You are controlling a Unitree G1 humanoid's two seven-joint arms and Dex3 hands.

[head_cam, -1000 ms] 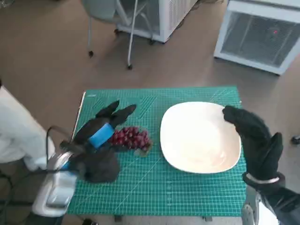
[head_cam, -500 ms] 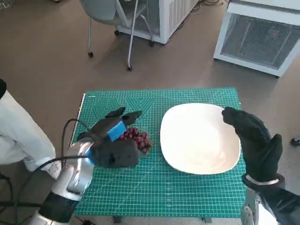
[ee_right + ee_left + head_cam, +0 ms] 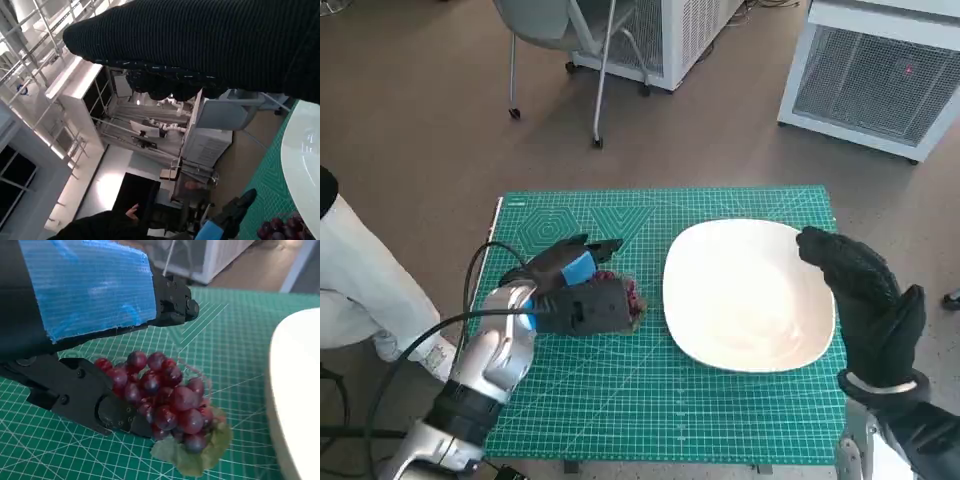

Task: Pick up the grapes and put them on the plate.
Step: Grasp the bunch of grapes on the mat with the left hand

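A bunch of dark red grapes on a green leaf lies on the green cutting mat, left of the white plate. My left hand sits over the bunch and hides most of it in the head view. In the left wrist view the grapes lie between its spread fingers and the thumb, which touches the bunch from one side; the hand has not closed. My gloved right hand hovers with fingers extended well above the plate's right rim, holding nothing. The right wrist view shows the grapes at its edge.
The plate stands a short way from the grapes. Beyond the table are a chair's legs and white cabinets. A person in white stands at the table's left. A black cable loops off my left forearm.
My left hand has moved right and down onto the grapes, now covering most of the bunch. The right hand has stayed still in the air, well above the plate.
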